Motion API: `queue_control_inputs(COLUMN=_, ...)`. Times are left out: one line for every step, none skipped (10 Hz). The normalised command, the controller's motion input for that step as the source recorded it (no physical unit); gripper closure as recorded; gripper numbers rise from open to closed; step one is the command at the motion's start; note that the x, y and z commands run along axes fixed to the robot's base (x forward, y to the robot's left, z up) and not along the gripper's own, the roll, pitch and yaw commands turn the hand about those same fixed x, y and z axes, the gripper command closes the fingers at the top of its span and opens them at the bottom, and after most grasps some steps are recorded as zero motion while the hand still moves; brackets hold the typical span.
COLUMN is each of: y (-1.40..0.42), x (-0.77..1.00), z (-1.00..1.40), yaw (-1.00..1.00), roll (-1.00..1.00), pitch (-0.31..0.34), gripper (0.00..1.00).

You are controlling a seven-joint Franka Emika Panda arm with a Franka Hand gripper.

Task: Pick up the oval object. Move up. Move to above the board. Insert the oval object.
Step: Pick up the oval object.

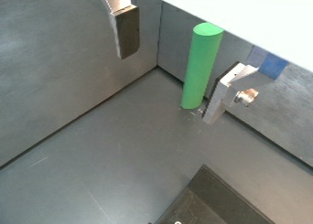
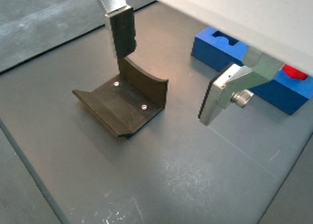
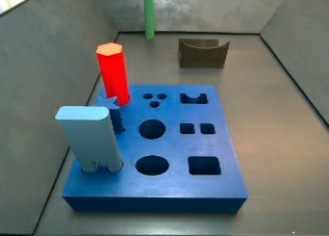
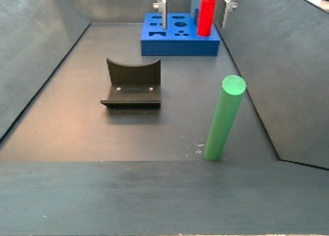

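Reaching for the oval object (image 1: pixel 200 68), nothing grasped yet

In a wrist view your gripper (image 1: pixel 184 68) is spread wide and empty, the green peg upright beside one finger (image 1: pixel 229 92), so centre it and close; in a side view its long axis stands vertical, well apart from the board (image 4: pixel 179 45)

No readable text or markings.

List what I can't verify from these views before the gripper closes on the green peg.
- Oval object: top cut off by the side view's edge.
- Board: mostly hidden behind a gripper finger; most holes unseen in the wrist view.
- Gripper: barely visible in the side view.
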Motion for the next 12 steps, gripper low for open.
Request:
queue_control_inputs(y=0.41, x=-0.08, z=-0.15, yaw=0.08, roll=-0.06, pitch=0.000, gripper=0.00)
queue_control_inputs(y=0.69, x=-0.51, z=-0.37, yaw=0.18, roll=-0.05, pitch=0.000, gripper=0.00)
queue_control_inputs(y=0.87, x=-0.38, z=-0.26, yaw=0.20, roll=-0.15, pitch=-0.003, gripper=0.00)
queue_control_inputs(y=0.91, x=-0.43, z=-0.24, yaw=0.13, roll=-0.17, pitch=-0.019, gripper=0.00)
queue_control_inputs(y=0.91, x=-0.59, z=-0.20, yaw=0.03, roll=-0.14, pitch=-0.043, gripper=0.00)
queue_control_inputs(y=0.68, x=-0.50, z=-0.13, yaw=-0.09, roll=-0.08, pitch=-0.071, gripper=0.00)
queue_control_inputs(y=0.46, x=-0.27, z=-0.05, yaw=-0.37, roll=-0.03, pitch=-0.101, gripper=0.00)
queue_control_inputs(y=0.37, x=-0.03, z=0.00, yaw=-0.51, roll=-0.03, pitch=-0.160, gripper=0.00)
queue_control_inputs(y=0.35, x=0.09, z=0.00, yaw=-0.58, roll=-0.06, pitch=-0.210, gripper=0.00)
queue_control_inputs(y=0.29, x=0.29, z=0.06, yaw=-0.70, roll=-0.08, pitch=-0.256, gripper=0.00)
queue_control_inputs(y=0.30, x=0.30, z=0.04, yaw=-0.69, roll=-0.08, pitch=-0.247, gripper=0.00)
queue_control_inputs(y=0.38, x=0.15, z=0.00, yaw=-0.59, roll=-0.05, pitch=-0.233, gripper=0.00)
